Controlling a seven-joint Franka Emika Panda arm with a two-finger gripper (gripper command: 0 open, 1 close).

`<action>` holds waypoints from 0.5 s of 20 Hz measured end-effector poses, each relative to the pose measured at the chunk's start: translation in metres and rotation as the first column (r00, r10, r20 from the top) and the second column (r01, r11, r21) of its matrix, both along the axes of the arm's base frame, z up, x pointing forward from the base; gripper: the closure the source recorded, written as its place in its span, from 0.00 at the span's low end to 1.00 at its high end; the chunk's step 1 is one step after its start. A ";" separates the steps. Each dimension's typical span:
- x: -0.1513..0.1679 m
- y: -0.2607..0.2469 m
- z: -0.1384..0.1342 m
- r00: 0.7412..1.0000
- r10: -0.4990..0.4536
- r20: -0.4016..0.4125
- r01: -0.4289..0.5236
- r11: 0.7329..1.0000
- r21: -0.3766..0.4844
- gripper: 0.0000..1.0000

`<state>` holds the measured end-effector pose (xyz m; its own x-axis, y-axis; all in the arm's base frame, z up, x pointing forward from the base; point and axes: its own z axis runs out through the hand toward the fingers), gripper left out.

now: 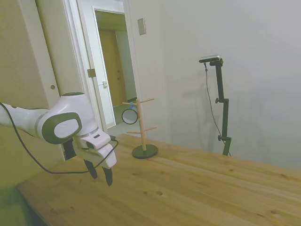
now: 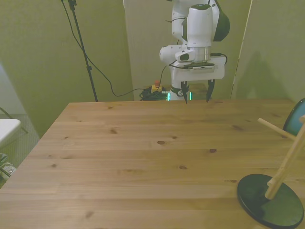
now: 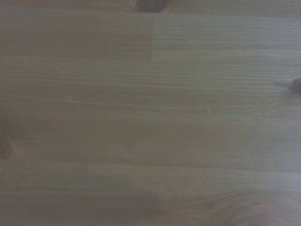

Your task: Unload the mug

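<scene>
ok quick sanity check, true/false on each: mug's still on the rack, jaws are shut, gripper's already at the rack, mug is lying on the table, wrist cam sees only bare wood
1. The mug hangs on the wooden rack. True.
2. The jaws are shut. False: the gripper has its jaws open, with nothing between them.
3. The gripper is at the rack. False: it hangs above the table near the robot's edge, well apart from the rack.
4. The mug lies on the table. False: it is up on a peg, off the tabletop.
5. The wrist view shows only bare wood. True.
</scene>
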<state>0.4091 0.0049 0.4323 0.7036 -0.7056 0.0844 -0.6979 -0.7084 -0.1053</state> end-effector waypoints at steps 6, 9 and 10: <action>0.020 0.004 0.000 0.998 0.007 0.070 -0.007 1.000 0.004 0.00; 0.043 0.009 0.006 0.992 0.017 0.125 -0.018 1.000 0.006 0.00; 0.051 0.010 0.012 0.989 0.019 0.144 -0.020 1.000 0.008 0.00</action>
<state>0.4599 0.0153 0.4440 0.6983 -0.6928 0.1797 -0.6607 -0.7205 -0.2104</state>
